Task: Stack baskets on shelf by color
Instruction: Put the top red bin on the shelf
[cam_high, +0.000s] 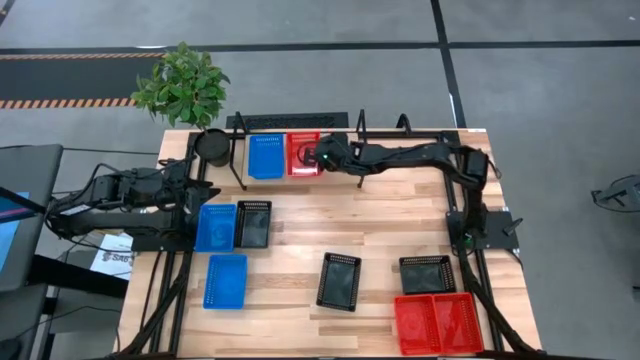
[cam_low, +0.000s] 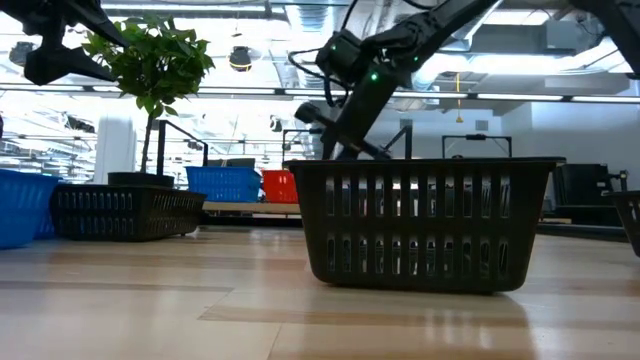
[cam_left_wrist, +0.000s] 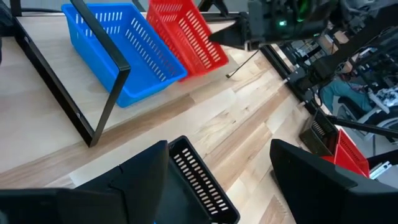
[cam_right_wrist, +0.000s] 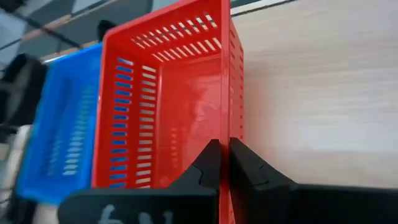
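Observation:
A red basket (cam_high: 303, 153) sits on the shelf (cam_high: 345, 135) at the table's far edge, beside a blue basket (cam_high: 265, 155). My right gripper (cam_right_wrist: 224, 144) reaches over the shelf and is shut on the red basket (cam_right_wrist: 168, 93). My left gripper (cam_high: 205, 192) hovers open near the table's left edge, above a blue basket (cam_high: 215, 227) and a black basket (cam_high: 252, 223) that lie side by side on the tabletop. In the left wrist view its fingers stand apart over that black basket (cam_left_wrist: 199, 180), touching nothing. My right gripper pinches the red basket's long right-hand wall at the rim (cam_right_wrist: 231, 124), one finger inside the basket and one outside. The fingers come from above, slanting in from the table's right side. The basket's bottom rests on the shelf board next to the blue one.
More baskets lie on the tabletop: a blue one (cam_high: 225, 280) near left, a black one (cam_high: 339, 280) in the middle, another black one (cam_high: 427, 273) and two red ones (cam_high: 437, 322) near right. A potted plant (cam_high: 211, 145) stands at the shelf's left end.

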